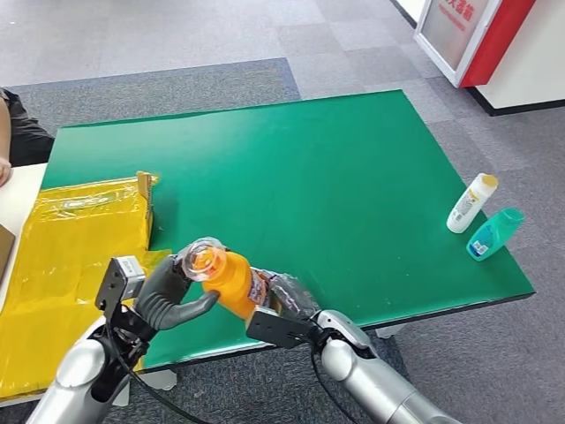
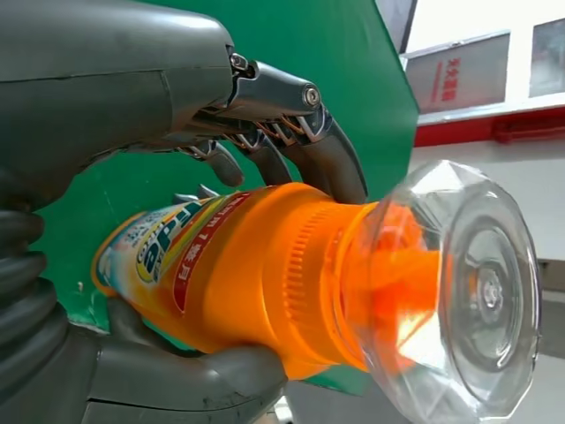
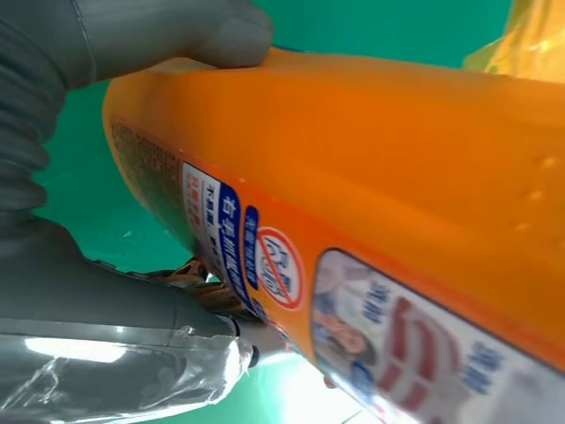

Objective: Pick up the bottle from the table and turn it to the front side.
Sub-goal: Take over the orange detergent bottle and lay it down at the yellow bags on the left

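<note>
Head view shows you the orange bottle (image 1: 229, 281) lifted above the green counter (image 1: 320, 194) near its front edge, left robot hand (image 1: 167, 291) gripping its capped neck, right robot hand (image 1: 286, 300) clasping its base.

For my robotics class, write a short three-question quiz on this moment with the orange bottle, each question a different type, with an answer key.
1. True or false: the orange bottle is standing upright on the green table.
2. Multiple choice: which hands grip the bottle? A) left hand alone B) right hand alone C) both
3. Fill in: the bottle's clear cap points toward the robot's ____ hand.

Key
1. False: it is held tilted above the table's near edge.
2. C: the left holds the neck end, the right the base end.
3. Left.
</note>
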